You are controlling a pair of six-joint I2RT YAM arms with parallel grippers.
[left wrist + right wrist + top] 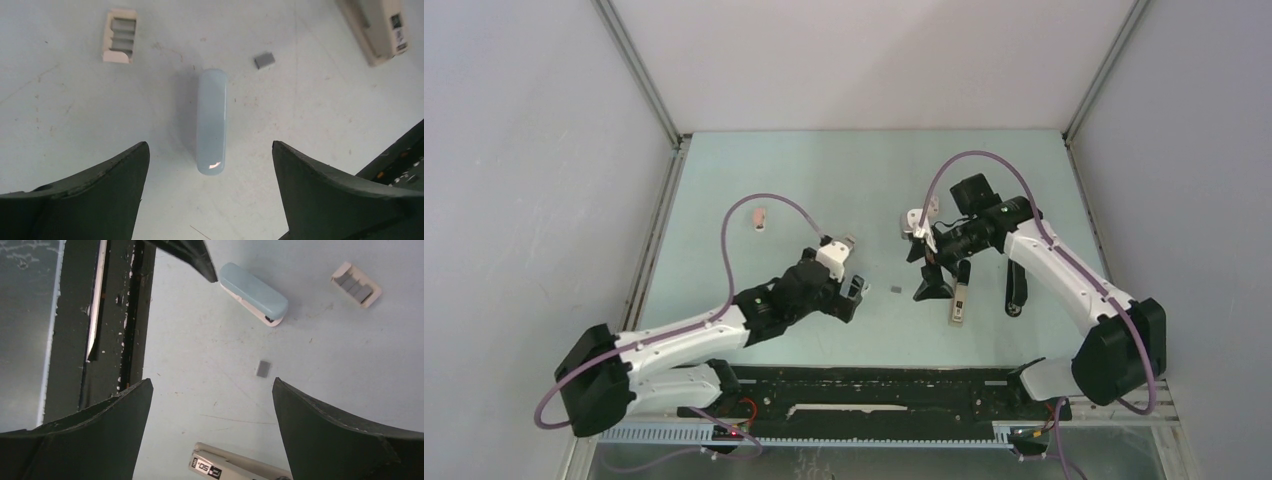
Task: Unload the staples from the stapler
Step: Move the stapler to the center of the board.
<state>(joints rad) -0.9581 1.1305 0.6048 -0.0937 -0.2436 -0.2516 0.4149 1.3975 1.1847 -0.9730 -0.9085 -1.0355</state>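
A light-blue stapler (pixel 212 120) lies closed on the table, straight ahead of my left gripper (pixel 210 144). That gripper is open, its jaws wide on either side of the stapler's near end and not touching it. In the right wrist view the same stapler (pixel 255 292) shows a white base. One short grey strip of staples (pixel 264 60) lies loose on the table (pixel 895 290) between the arms. My right gripper (pixel 212 380) is open and empty above a beige stapler (pixel 235 467), which lies flat (pixel 959 303).
A small pinkish-cream case (pixel 120 36) with grey strips in its slots sits just beyond my left gripper. A black rail (pixel 874 395) runs along the near table edge. Grey walls enclose the mint-green table (pixel 844 180).
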